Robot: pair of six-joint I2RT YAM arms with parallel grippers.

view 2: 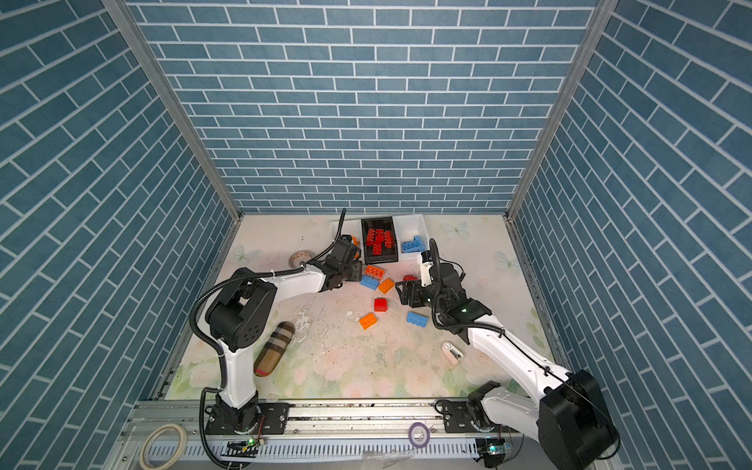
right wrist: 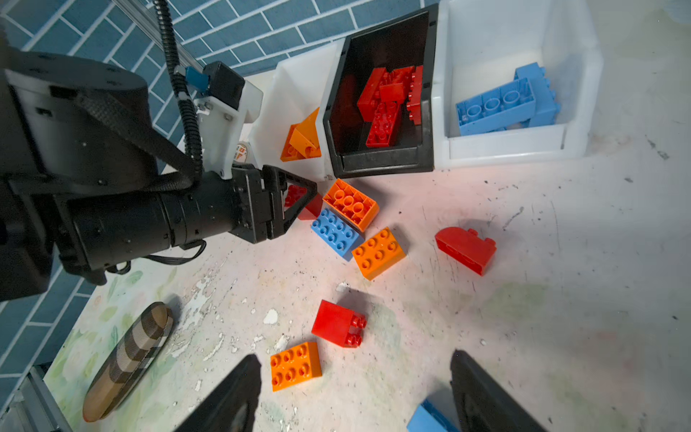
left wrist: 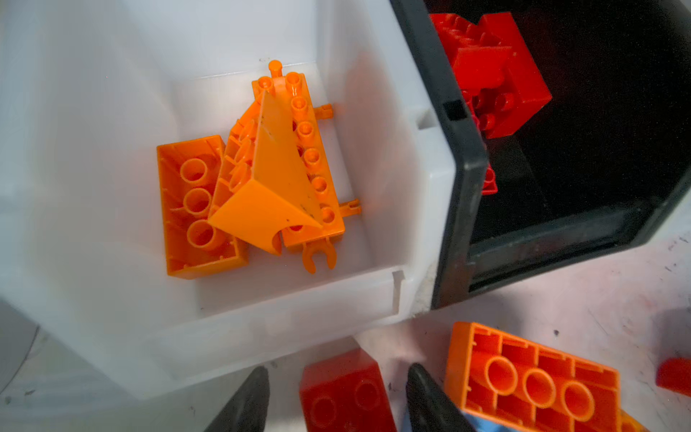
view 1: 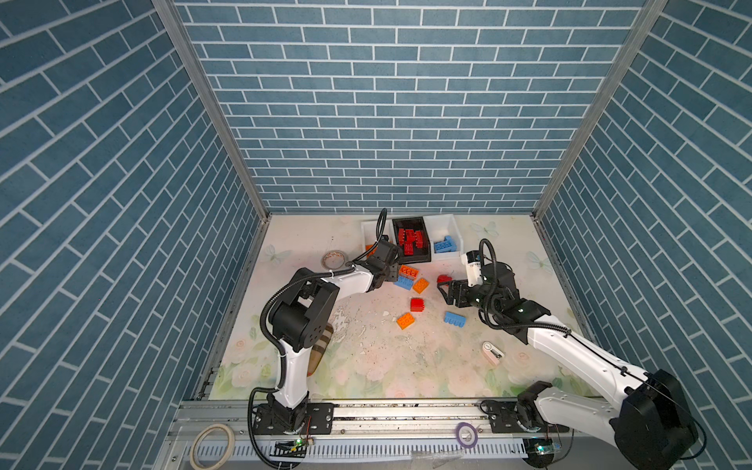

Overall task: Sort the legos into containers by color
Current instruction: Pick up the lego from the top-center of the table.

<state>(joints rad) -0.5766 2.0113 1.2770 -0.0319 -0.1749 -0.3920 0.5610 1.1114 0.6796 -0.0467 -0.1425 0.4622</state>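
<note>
My left gripper point(left wrist: 338, 370) is open and low over the table, just in front of the white bin point(left wrist: 374, 299) that holds orange legos point(left wrist: 261, 179). Its fingers stand on either side of a small red brick point(left wrist: 344, 392), with a gap on each side. The black bin point(view 1: 411, 240) holds red legos and the other white bin point(view 1: 447, 228) holds blue ones. My right gripper point(right wrist: 353, 361) hangs open and empty over loose bricks: orange point(right wrist: 296, 365), red point(right wrist: 338, 323), blue point(view 1: 455, 318) and a curved red piece point(right wrist: 465, 250).
An upturned orange brick point(right wrist: 350, 204), a blue brick point(right wrist: 336, 232) and an orange brick point(right wrist: 378, 252) crowd the left gripper's side. A plaid pouch point(view 2: 273, 350) lies near the left arm's base, a tape roll point(view 1: 333, 258) at far left, and a white clip gadget point(view 1: 492, 352) at near right.
</note>
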